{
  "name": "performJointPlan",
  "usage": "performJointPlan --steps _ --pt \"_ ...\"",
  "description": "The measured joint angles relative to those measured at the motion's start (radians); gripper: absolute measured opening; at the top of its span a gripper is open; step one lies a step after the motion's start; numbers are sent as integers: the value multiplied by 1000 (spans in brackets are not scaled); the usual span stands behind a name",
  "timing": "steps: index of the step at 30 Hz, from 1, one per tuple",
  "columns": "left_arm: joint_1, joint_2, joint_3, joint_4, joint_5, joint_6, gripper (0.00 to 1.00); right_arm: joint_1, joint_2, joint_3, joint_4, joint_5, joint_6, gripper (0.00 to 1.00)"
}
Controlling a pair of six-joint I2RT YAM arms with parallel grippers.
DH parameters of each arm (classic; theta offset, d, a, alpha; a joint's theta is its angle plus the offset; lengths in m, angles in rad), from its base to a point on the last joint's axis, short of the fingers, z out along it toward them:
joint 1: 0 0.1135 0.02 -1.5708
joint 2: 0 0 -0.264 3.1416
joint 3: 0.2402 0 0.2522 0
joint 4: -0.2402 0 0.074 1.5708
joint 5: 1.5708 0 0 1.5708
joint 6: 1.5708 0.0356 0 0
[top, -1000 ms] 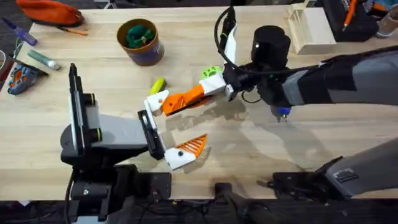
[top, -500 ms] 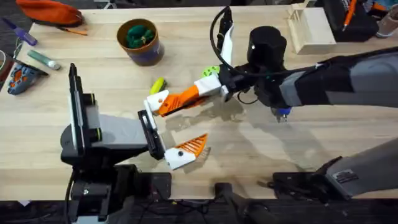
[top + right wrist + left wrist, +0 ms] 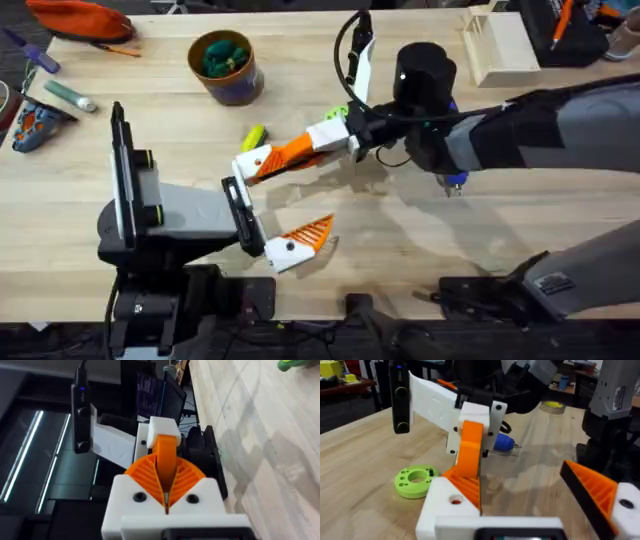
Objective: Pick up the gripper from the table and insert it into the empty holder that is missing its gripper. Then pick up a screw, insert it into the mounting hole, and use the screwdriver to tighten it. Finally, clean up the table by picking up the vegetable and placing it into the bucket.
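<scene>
Orange ribbed gripper looks light and stiff, pinched at its back end by the right gripper, touching the empty holder; left gripper splayed open.

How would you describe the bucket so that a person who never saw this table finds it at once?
Start at the far left part of the wooden table, behind the left arm. The bucket stands there alone, a small round pot with mostly brown sides and a tan rim, with something green inside. The flat green ring dish nearby is bright green and low.
</scene>
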Motion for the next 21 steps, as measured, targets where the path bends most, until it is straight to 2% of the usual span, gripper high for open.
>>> performJointPlan --steps 21 --pt "0 0 0 2 -11 -5 987 19 0 1 5 42 8 11"
